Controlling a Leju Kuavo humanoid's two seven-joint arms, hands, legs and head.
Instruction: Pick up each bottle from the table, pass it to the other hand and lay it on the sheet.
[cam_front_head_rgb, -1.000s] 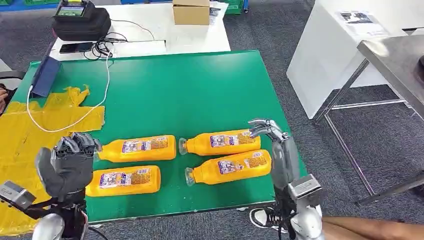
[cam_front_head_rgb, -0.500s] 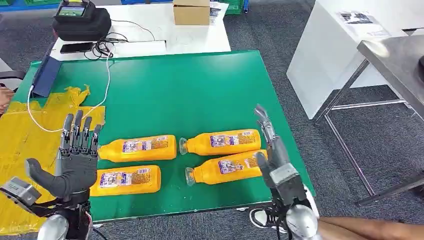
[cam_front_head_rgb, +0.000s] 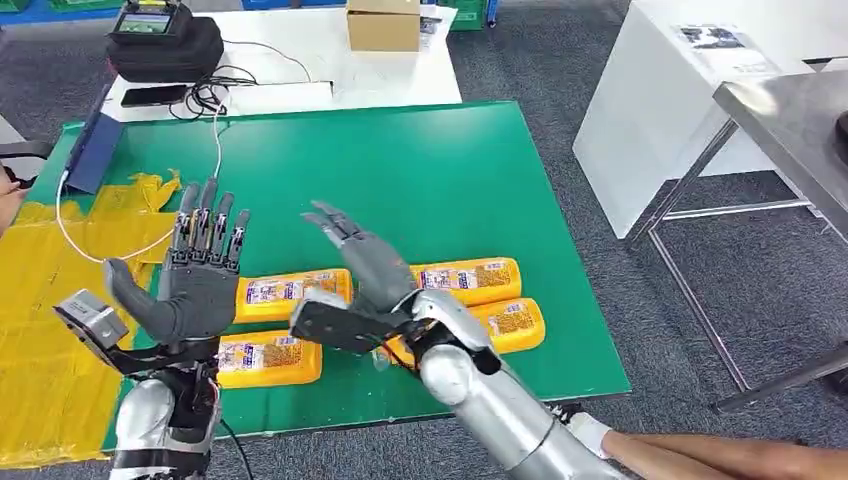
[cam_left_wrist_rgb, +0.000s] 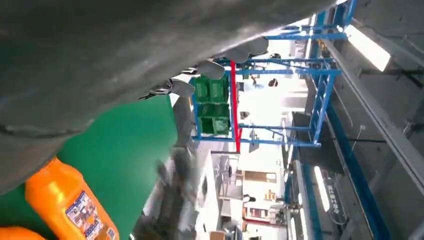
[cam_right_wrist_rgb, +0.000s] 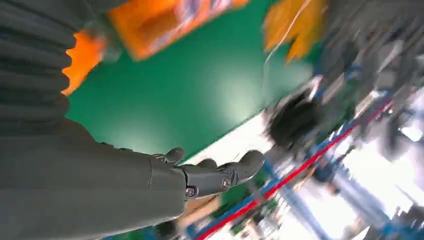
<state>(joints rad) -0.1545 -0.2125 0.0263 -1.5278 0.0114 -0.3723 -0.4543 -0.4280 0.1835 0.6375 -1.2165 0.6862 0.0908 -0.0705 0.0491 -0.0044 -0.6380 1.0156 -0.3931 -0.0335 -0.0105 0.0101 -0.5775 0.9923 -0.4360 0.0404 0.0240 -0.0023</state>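
Both arms are swinging inward since the earlier frame: the right hand (cam_front_head_rgb: 365, 262) is crossing over the four bottles (cam_front_head_rgb: 283, 294), the left hand (cam_front_head_rgb: 195, 280) rising beside them, both spread and empty. Bottles are lying lengthwise near the counter's (cam_front_head_rgb: 420, 170) front edge, nearest the right hand.

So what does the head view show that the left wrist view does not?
Only the head view shows both open hands, left hand and right hand, raised above four orange bottles, plus the yellow sheet. The left wrist view shows more of the blue shelving with green bins. Both show the green table and orange bottles.
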